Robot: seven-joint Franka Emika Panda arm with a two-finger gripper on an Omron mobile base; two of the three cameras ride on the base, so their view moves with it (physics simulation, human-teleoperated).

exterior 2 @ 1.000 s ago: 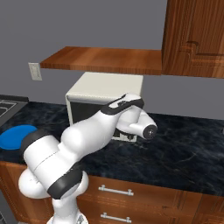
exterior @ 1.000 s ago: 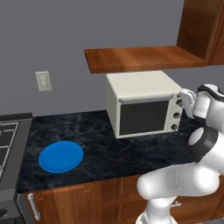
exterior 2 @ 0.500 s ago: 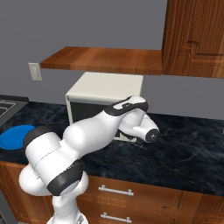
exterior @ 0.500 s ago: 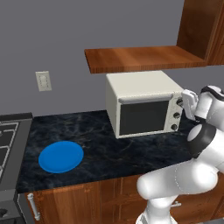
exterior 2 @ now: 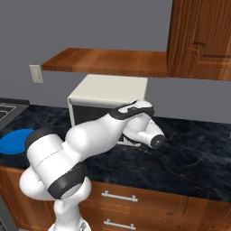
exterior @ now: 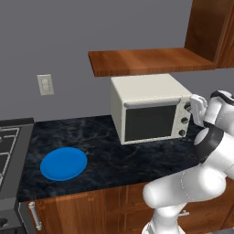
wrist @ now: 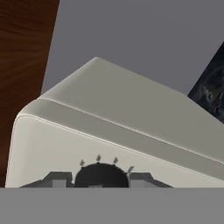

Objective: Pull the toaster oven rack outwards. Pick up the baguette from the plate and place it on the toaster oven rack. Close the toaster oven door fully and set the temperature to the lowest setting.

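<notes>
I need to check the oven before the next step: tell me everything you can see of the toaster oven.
The toaster oven is a boxy cream-white unit standing upright on the dark counter under a wooden shelf. Its dark glass door is shut, with a pale bar handle along the top. Three dark knobs run down its right side; the claw straddles the top knob.

plate (exterior: 64, 163) left of toaster oven (exterior: 151, 113)

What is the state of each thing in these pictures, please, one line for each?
Boxy cream-white toaster oven: upright on the dark counter.
Dark glass toaster oven door: fully closed.
Flat round bright blue plate: empty, left of the oven.
Top black round knob: between the two finger tips.
Two-finger gripper: jaws open around the knob.
</notes>
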